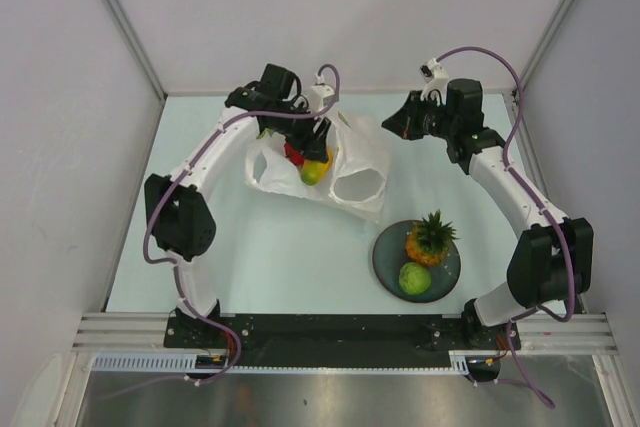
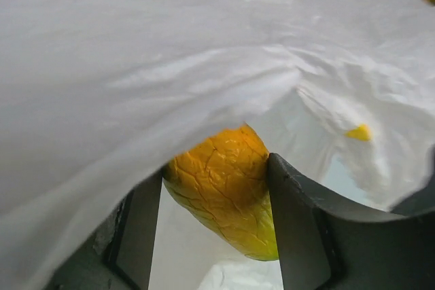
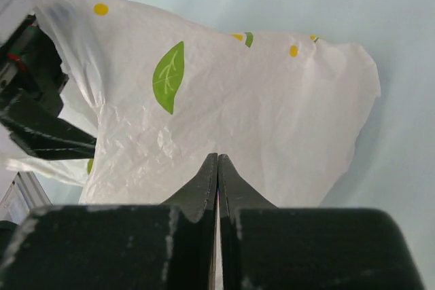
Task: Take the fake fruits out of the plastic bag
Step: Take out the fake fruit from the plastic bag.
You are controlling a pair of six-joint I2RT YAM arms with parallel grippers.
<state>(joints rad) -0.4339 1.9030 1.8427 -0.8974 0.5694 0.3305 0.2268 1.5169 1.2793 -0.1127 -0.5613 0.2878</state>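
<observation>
Left claw (image 2: 212,173) is squeezed onto the mango (image 2: 228,202), with a finger pressing each side, right at the mouth of the bag (image 2: 204,66). A red fruit (image 1: 293,154) lies beside it in the bag. Right claw (image 3: 217,162) is closed tight with nothing in it, near the bag's right edge. Pineapple (image 1: 428,239) and green fruit (image 1: 415,278) sit on the plate (image 1: 385,259), out on the table (image 1: 250,257).
</observation>
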